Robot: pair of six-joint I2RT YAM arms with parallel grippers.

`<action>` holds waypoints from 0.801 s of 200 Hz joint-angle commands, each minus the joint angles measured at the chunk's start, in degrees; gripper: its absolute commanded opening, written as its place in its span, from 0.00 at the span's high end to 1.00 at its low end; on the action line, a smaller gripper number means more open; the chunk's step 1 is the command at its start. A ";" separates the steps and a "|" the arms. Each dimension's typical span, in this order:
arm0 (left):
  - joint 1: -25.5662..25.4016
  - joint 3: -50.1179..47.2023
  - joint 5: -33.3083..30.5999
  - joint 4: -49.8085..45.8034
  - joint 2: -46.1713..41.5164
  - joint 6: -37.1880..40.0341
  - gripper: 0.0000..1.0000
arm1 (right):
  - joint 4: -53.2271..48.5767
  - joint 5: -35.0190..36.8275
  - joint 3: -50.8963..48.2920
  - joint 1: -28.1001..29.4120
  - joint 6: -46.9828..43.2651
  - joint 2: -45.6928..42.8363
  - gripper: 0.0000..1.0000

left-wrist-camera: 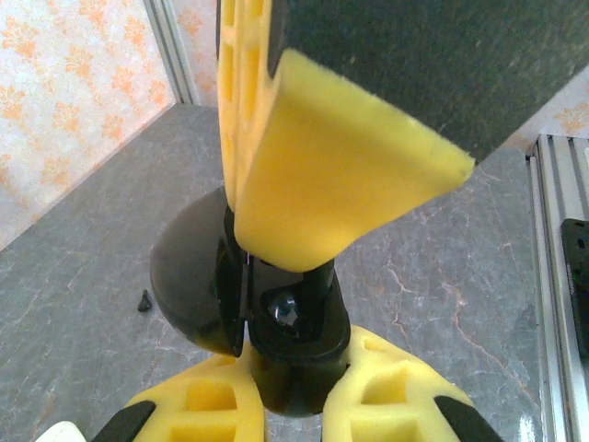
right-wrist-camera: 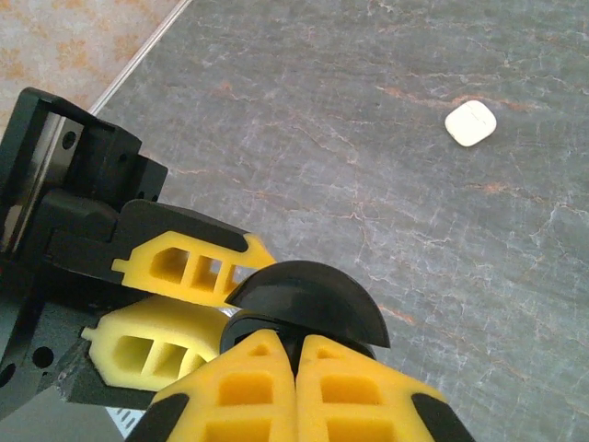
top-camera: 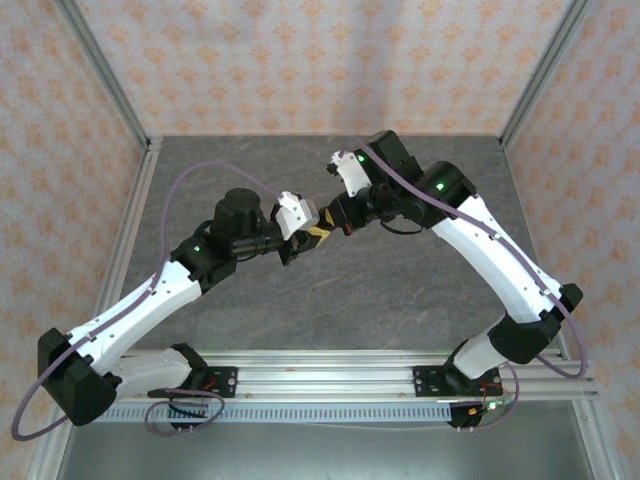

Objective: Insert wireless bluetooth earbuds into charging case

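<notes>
One charging case point(right-wrist-camera: 304, 296), black with its domed lid swung open, sits at lower centre of the right wrist view. It is pinched between the pads of my left hand and held up off the desk point(right-wrist-camera: 368, 184). My left hand point(right-wrist-camera: 237, 295) shows at the left of that frame, its tips right against the case. My right hand's two fingers lie drawn together, and I cannot tell whether an earbud is nipped between them, since the tips hide the spot.

In the left wrist view a tiny black piece point(left-wrist-camera: 144, 300) lies on the desk at the left edge, apart from everything. I take it for a black earbud, though it is too small to be sure. A white rounded-square piece point(right-wrist-camera: 470, 122) lies well apart at upper right of the right wrist view, likely a second case.

I judge the step in hand to be seating an earbud in the open case, hand to hand in mid-air. The next move calls for a slow, straight push into the socket with the case held steady. I would let go only once the bud sits flush, as any twist could drop it.
</notes>
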 commanded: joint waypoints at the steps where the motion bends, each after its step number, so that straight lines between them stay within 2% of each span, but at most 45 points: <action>1: -0.42 1.72 0.93 1.49 -0.64 -0.50 1.00 | 0.57 -3.19 -0.95 0.14 -1.98 -0.94 0.96; 53: -0.44 1.79 0.90 1.50 -0.82 -0.68 1.00 | -0.63 -3.74 -1.16 0.09 -2.85 -0.18 0.94; 86: -0.42 1.55 0.79 1.99 -0.82 -1.02 1.00 | -0.74 -3.62 -1.15 0.08 -1.16 0.08 0.83; 120: -0.42 1.28 0.79 2.72 -0.63 -1.43 1.00 | 0.37 -2.70 -1.65 0.07 0.77 -0.93 0.76; 160: -0.42 1.04 0.64 2.71 -0.82 -1.46 1.00 | 1.56 -2.29 -1.33 -0.02 3.57 -1.33 0.59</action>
